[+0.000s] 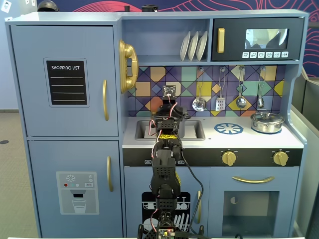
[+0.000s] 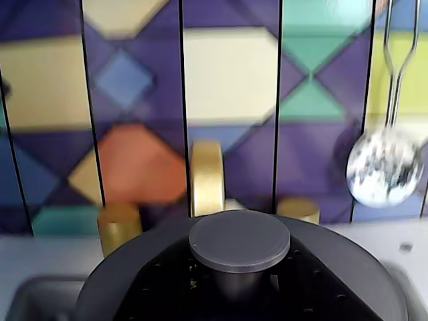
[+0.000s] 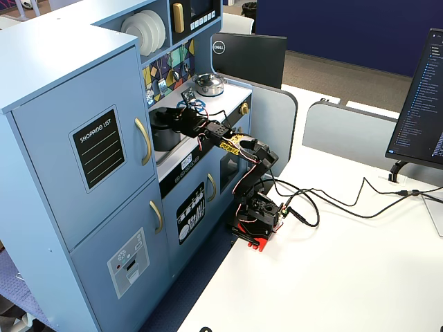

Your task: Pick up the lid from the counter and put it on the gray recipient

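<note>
My gripper [image 2: 234, 284] reaches over the sink of the counter [image 1: 209, 142]. Its black jaws close on either side of the stem under the knob [image 2: 239, 239] of the dark-gray lid [image 2: 348, 257], which fills the bottom of the wrist view. In a fixed view the gripper [image 3: 178, 116] holds the lid [image 3: 162, 112] at the top of the gray pot [image 3: 165, 135], which stands at the sink. I cannot tell whether the lid rests on the rim. In the front fixed view the arm hides the pot, and the gripper [image 1: 169, 117] is above the sink [image 1: 144, 130].
A gold faucet [image 2: 207, 177] and two gold taps stand just behind the lid against the tiled back wall. A silver ladle [image 2: 384, 167] hangs to the right. The shiny silver pot [image 1: 267, 122] sits at the counter's right end, beside the blue burner [image 1: 229, 128].
</note>
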